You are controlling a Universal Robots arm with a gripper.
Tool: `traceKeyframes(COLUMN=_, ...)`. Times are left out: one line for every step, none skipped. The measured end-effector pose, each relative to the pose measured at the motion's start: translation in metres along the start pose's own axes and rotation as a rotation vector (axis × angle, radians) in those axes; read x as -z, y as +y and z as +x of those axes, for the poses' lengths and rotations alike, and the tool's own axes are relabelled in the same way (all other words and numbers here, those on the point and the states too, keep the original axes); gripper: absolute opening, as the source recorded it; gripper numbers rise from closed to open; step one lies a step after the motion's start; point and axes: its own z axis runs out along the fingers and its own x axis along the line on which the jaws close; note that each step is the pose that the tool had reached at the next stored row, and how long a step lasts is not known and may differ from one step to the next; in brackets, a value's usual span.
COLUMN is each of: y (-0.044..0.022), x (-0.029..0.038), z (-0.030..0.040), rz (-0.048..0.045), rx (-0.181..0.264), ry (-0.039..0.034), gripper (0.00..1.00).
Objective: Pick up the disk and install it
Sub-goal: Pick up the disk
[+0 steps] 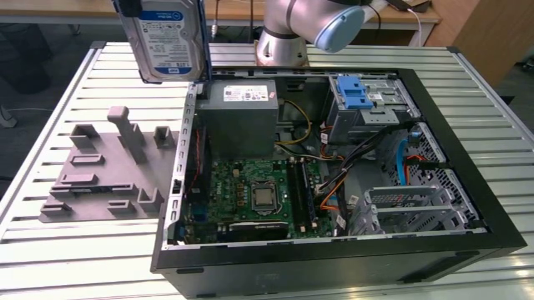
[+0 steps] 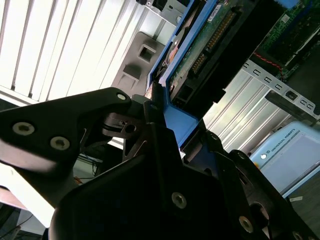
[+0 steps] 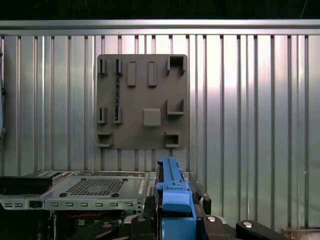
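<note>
I am looking at a pale slatted metal surface [image 1: 75, 262] that is shining under bright light. A wooden desk [image 1: 59, 12] is standing behind it, and dark floor [image 1: 12, 140] is showing at the exterior view's left.

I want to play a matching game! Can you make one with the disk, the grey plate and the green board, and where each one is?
Things: 1 disk; 2 grey plate; 3 green board.
Places: A on the slatted table beside the computer case; B inside the open computer case; C up in the air.
Pairs: 1-C, 2-A, 3-B.
</note>
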Motion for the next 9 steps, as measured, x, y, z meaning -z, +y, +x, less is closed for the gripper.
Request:
traceKeyframes(y=-0.0009, x=0.0, z=0.0, rz=0.0, rx=0.0, ry=0.0, gripper=0.36)
traceKeyframes(y=-0.0019, x=0.0, z=0.0, rz=0.0, rx=0.0, ry=0.0, gripper=0.36)
traceKeyframes(y=-0.0028, x=0.0, z=0.0, rz=-0.0001, rx=0.0, ry=0.0, gripper=0.36)
traceKeyframes(y=-0.0038, x=-0.0001, z=0.0, rz=0.0, rx=0.0, ry=0.0, gripper=0.36)
traceKeyframes(y=-0.0048, x=-0.0001, z=0.0, rz=-0.0001, rx=0.0, ry=0.0, gripper=0.36)
traceKeyframes(y=-0.0057, x=-0.0001, z=0.0, rz=-0.0001, rx=0.0, ry=0.0, gripper=0.36)
traceKeyframes(y=-0.0066, x=-0.0001, z=0.0, rz=-0.0001, rx=0.0, ry=0.0001, gripper=0.36)
traceKeyframes(y=-0.0075, x=-0.0001, z=0.0, rz=-0.0001, rx=0.0, ry=0.0001, gripper=0.36)
traceKeyframes(y=-0.0085, x=-0.0002, z=0.0, rz=0.0, rx=0.0, ry=0.0, gripper=0.36)
